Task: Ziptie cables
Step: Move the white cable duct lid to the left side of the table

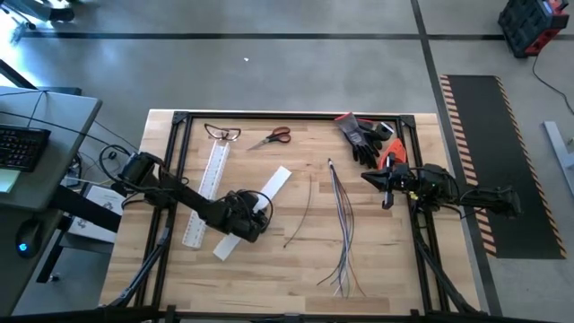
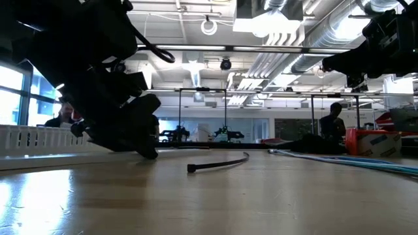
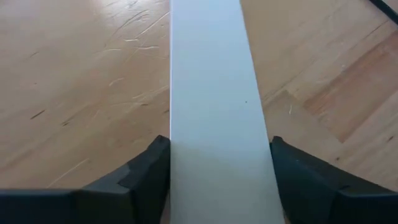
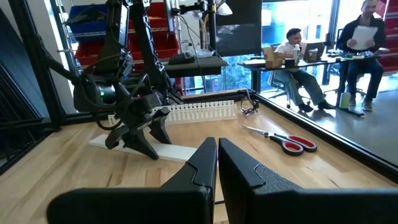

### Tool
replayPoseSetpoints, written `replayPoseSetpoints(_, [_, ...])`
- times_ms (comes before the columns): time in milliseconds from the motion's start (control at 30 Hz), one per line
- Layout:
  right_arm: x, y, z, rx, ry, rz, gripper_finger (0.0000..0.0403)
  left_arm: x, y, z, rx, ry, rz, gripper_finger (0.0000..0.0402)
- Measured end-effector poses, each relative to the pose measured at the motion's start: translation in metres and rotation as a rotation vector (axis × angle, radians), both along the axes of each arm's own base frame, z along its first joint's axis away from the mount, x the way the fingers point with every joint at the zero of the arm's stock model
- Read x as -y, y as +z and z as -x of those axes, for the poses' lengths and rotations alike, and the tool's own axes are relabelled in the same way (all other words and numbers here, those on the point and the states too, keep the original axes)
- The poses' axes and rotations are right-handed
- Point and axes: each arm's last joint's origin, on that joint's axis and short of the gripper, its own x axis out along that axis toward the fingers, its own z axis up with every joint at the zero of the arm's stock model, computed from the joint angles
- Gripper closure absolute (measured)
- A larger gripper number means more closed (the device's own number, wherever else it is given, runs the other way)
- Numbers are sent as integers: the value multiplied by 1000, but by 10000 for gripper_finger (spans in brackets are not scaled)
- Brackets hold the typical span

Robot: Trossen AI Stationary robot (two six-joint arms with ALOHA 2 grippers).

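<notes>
The cables (image 1: 342, 229), thin grey, blue and dark wires, lie loose on the table right of centre, their ends fanned toward the near edge; no gripper touches them. A black ziptie (image 1: 300, 222) lies just left of them. My left gripper (image 1: 252, 215) is down on a white flat strip (image 1: 279, 179) that lies slantwise at centre left, a finger at each long edge. My right gripper (image 1: 387, 199) hangs shut and empty at the right edge, above the table. My left gripper has the white strip between its two fingers, about midway along it. One finger (image 3: 152, 171) is against one long edge (image 3: 174, 155), the other finger (image 3: 292, 174) at the opposite edge. The fingers slant down from above and lie across the strip, which lies flat on the table.
A white slotted channel (image 1: 207, 193) lies left of the strip. Scissors (image 1: 272, 137) and safety glasses (image 1: 222, 133) sit near the far edge, with black gloves (image 1: 362, 136) and an orange tool (image 1: 388, 158) at the far right. A black frame (image 1: 175, 161) rims the table.
</notes>
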Motion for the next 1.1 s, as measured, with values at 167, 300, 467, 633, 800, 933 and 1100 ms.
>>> replayPoseSetpoints(167, [0,0,0,0,0,0,402,0,2,1,12,18,8,198])
replayPoseSetpoints(300, [0,0,0,0,0,0,402,0,10,4,32,38,13,198])
replayPoseSetpoints(467, [0,0,0,0,0,0,402,-5,21,17,7,104,-4,198])
replayPoseSetpoints(633, [0,0,0,0,0,0,402,-8,34,32,-4,183,-35,281])
replayPoseSetpoints(800, [0,0,0,-1,0,0,402,-11,42,45,-22,261,-52,310])
replayPoseSetpoints(933, [0,0,0,0,0,0,402,-12,42,51,-45,287,-74,326])
replayPoseSetpoints(1100, [0,0,0,0,0,0,402,-15,40,57,-46,332,-89,322])
